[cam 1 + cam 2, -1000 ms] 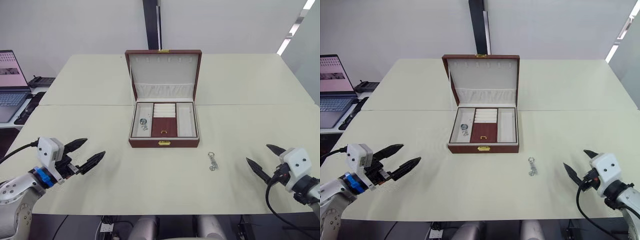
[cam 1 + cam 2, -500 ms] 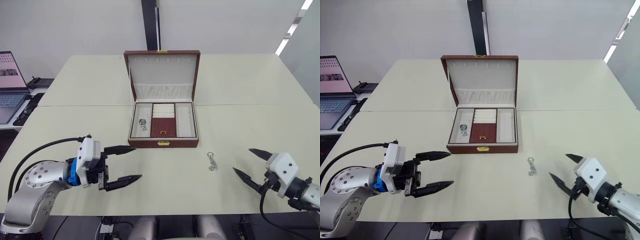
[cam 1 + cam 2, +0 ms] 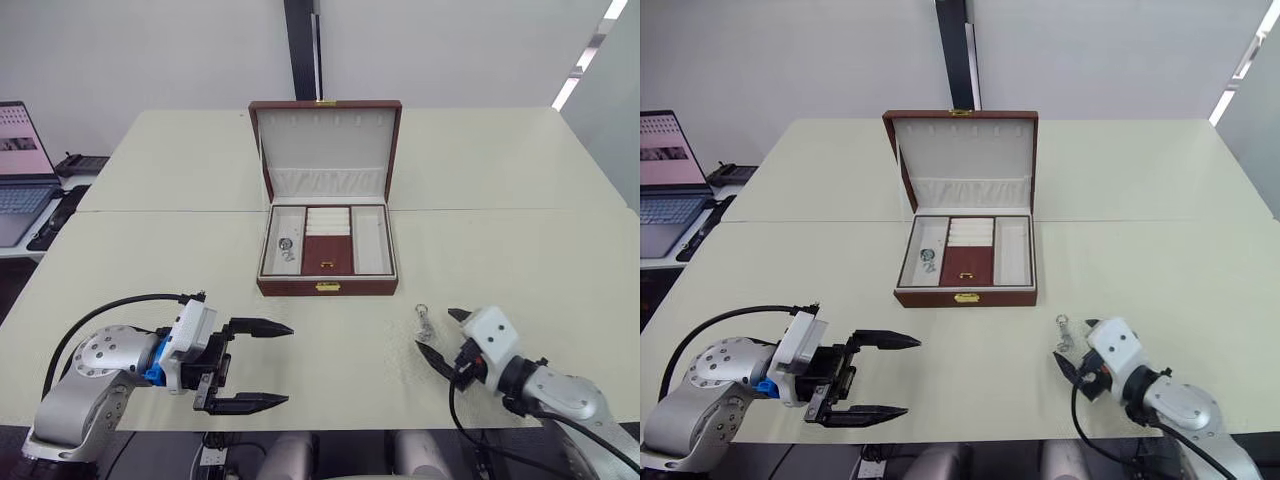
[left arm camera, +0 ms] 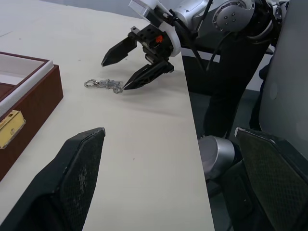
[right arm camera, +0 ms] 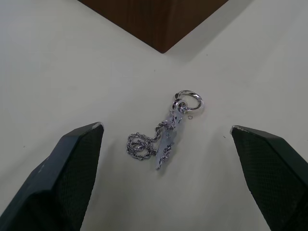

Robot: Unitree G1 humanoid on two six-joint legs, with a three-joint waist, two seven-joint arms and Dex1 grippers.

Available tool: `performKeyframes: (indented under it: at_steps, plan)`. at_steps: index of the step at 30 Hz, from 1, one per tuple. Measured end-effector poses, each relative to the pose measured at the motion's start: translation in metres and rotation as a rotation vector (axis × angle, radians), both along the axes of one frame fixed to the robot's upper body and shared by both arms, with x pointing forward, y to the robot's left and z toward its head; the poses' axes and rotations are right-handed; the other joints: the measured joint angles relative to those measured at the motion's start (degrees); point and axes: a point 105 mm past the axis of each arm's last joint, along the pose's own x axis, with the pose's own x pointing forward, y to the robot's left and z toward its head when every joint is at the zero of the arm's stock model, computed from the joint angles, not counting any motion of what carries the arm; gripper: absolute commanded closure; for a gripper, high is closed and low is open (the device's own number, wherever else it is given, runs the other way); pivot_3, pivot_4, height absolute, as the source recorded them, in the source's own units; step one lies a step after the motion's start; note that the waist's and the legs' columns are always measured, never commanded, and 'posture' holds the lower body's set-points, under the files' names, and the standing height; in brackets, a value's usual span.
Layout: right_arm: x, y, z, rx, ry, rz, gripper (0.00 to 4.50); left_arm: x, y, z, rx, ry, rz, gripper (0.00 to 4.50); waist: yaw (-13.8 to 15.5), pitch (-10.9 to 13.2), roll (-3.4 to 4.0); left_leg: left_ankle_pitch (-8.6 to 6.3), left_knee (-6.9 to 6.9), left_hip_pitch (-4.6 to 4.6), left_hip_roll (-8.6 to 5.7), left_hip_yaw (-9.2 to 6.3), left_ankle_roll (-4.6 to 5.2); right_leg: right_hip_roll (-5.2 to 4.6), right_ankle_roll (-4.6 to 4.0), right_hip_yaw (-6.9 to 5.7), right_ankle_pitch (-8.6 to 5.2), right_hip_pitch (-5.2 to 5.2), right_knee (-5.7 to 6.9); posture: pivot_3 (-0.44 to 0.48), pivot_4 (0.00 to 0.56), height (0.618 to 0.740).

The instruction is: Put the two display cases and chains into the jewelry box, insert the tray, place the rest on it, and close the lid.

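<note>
Jewelry box (image 3: 327, 285), reddish-brown with cream lining, is sitting mid-worktop with its lid (image 3: 326, 150) standing upright and the tray (image 3: 327, 240) inside, one silvery trinket (image 3: 287, 246) lying in its left compartment. Right gripper (image 3: 437, 336) is hovering with jaws spread wide around the second trinket (image 5: 166, 136), a twisted ring with chain, holding nothing. Left gripper (image 3: 262, 365), jaws wide apart, is hanging empty near the worktop's front edge.
</note>
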Motion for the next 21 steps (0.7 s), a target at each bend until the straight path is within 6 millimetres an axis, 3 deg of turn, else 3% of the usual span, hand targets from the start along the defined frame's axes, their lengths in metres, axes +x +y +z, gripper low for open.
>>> performKeyframes:
  at_steps: [5, 6, 9, 13, 21]
  plan:
    - [0.009, 0.000, -0.005, -0.012, 0.015, -0.070, 0.02, 0.001, 0.002, -0.002, 0.004, -0.007, 0.008, 0.00, -0.02, 0.00, 0.01, 0.00, 0.00, 0.00, -0.01, 0.00, 0.00, 0.00, 0.00, 0.00, 0.00, -0.02, 0.00, 0.000, 0.150, 0.740]
    - [0.010, -0.001, -0.005, -0.014, 0.016, -0.079, 0.19, 0.002, 0.002, -0.002, 0.004, -0.006, 0.010, 0.00, -0.02, 0.00, 0.01, 0.00, 0.00, 0.00, -0.01, -0.01, 0.00, 0.01, 0.00, 0.00, 0.00, -0.02, 0.00, 0.000, 0.150, 0.740]
    - [0.010, 0.000, -0.005, -0.015, 0.025, -0.084, 0.90, 0.003, 0.003, -0.002, 0.004, -0.007, 0.012, 0.00, -0.04, 0.00, 0.01, 0.00, 0.00, 0.00, -0.01, -0.01, 0.00, 0.01, 0.00, -0.01, 0.00, -0.01, 0.00, 0.000, 0.150, 0.740]
    - [0.009, 0.002, -0.005, -0.015, 0.028, -0.078, 2.18, 0.009, 0.001, 0.002, -0.001, -0.036, 0.021, 0.00, -0.01, -0.01, 0.00, -0.01, 0.01, 0.02, -0.02, -0.01, 0.01, 0.00, 0.01, -0.01, 0.00, 0.00, 0.00, 0.000, 0.150, 0.740]
    - [0.009, 0.002, -0.002, -0.012, 0.035, -0.105, 3.92, 0.014, -0.004, 0.003, -0.015, -0.043, 0.032, 0.00, -0.06, -0.01, 0.00, 0.00, 0.01, 0.03, -0.01, 0.00, 0.01, 0.01, 0.01, 0.00, 0.00, 0.00, 0.02, 0.000, 0.150, 0.740]
